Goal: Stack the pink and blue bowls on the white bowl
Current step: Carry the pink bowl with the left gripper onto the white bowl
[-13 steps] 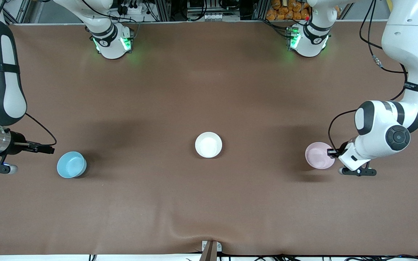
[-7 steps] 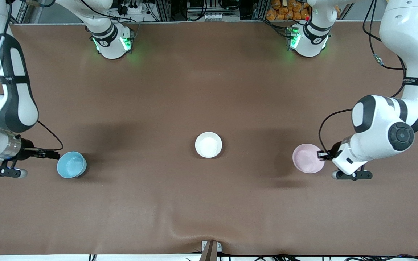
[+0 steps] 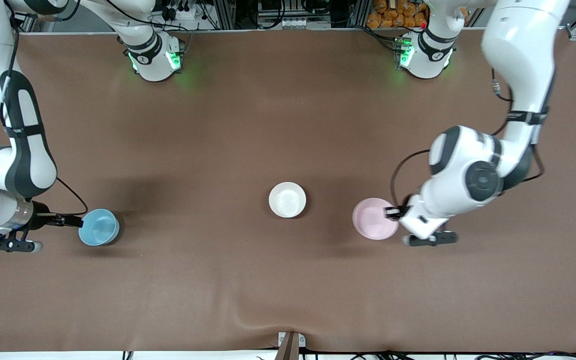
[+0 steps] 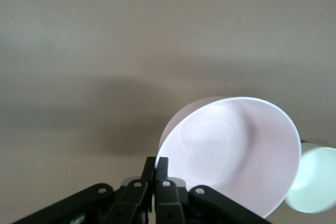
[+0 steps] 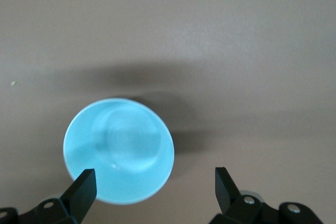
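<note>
Pink bowl pinched by left gripper — right gripper spread beside blue bowl.

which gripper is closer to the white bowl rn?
Left. The left gripper, shut on the pink bowl, is on its way to the white bowl; the right gripper is at the blue bowl.

Even overhead light; soft arm shadows; wrist views hazy.
</note>
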